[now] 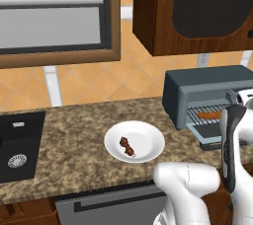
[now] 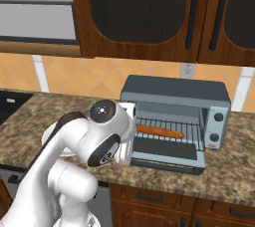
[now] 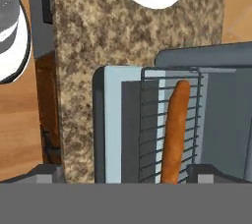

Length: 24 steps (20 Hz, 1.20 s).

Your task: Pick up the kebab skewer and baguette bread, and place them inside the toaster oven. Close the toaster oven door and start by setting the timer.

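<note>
Stands spread wide at the gripper, the two small dark finger tips far apart at the bottom of the hand view, gripping nothing.

Lies free between and beyond those tips, at about 1 o'clock from the midpoint: the slim orange-brown baguette bread, lengthwise on the thin wire rack, its near end just beside the tip at 3 o'clock; contact not possible to tell.

Hangs open and flat at 11 o'clock of the gripper: the blue-grey framed toaster oven door with its dark glass window.

Encloses rack and loaf in the right base view: the dark blue-grey boxy toaster oven, baguette bread inside, door dropped down in front, two round knobs at 3 o'clock of the opening.

Sits well apart at 9 o'clock of the toaster oven in the left base view: the round white plate on the speckled brown stone counter, bearing the short kebab skewer with dark red-brown chunks.

Lies further at 9 o'clock of the plate: the black sink.
</note>
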Tool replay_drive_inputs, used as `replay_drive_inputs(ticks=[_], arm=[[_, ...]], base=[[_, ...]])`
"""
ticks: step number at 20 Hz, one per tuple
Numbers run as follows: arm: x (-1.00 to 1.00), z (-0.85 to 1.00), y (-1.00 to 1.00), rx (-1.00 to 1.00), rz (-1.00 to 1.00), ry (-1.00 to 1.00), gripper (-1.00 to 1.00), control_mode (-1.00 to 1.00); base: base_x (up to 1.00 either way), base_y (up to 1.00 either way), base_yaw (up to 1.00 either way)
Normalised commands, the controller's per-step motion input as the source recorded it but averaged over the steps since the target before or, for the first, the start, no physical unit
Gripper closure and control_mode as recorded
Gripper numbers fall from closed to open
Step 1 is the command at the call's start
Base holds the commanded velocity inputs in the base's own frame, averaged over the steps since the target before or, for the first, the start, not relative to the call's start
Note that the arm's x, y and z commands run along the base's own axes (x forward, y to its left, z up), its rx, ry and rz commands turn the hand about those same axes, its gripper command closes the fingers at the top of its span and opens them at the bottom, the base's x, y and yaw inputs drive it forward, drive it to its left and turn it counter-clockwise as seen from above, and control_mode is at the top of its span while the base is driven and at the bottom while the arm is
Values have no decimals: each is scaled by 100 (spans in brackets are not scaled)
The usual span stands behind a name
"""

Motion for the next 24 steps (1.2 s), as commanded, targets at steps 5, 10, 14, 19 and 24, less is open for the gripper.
replay_drive_inputs(ticks=[5,10,14,19,24], arm=[[-52,14,100,14,-37,15,-100,-100],[-9,0,100,20,-43,9,-100,-100],[0,-4,100,19,-42,0,-100,-100],[0,-17,100,22,-50,0,-100,-100],[11,-47,96,31,-44,0,-100,-100]], base=[[0,0,0],[0,0,0],[0,0,0],[0,0,0],[0,0,0]])
